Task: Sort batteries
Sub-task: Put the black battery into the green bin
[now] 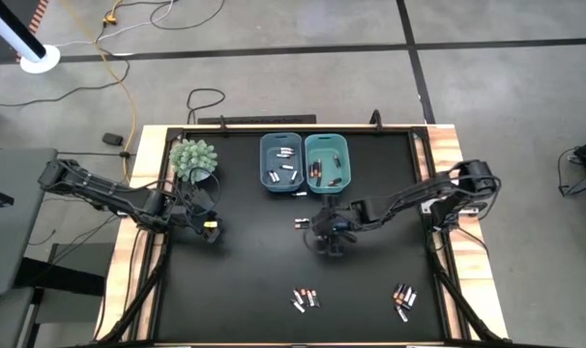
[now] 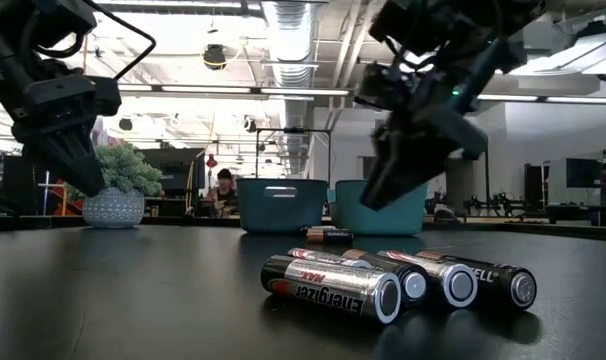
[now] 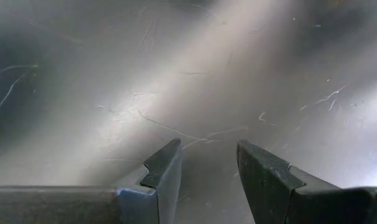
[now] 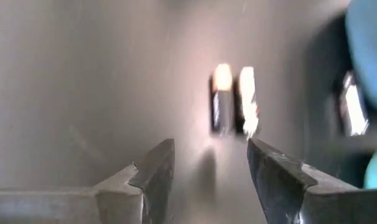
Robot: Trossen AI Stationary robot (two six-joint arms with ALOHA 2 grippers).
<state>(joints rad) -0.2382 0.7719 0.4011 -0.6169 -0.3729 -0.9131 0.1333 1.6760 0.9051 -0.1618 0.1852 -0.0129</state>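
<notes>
R gripper (image 1: 329,242) hangs over mid-table, jaws partly open w/ nothing between them. In the R wrist view two batteries (image 4: 233,99) lie side by side on the mat just ahead of the fingertips (image 4: 156,163), apart from them, not touching. The high view shows this pair (image 1: 301,224) just beside the gripper, on the L arm's side. One more battery (image 1: 301,191) sits at the foot of the bins.

Two bins, touching, stand beyond the jaws at the table's far edge: blue bin (image 1: 281,161) and teal bin (image 1: 328,159), both w/ batteries inside. Two more clusters lie behind the jaws near the front edge: one (image 1: 304,298) roughly in line w/ the gripper, another (image 1: 403,299) off toward the R arm's side. The low view shows the near cluster (image 2: 398,281) up close, dark cells w/ silvery ends.

L gripper (image 1: 209,230) waits by the plant (image 1: 194,158), jaws open, empty, only bare mat (image 3: 176,93) ahead of them.
</notes>
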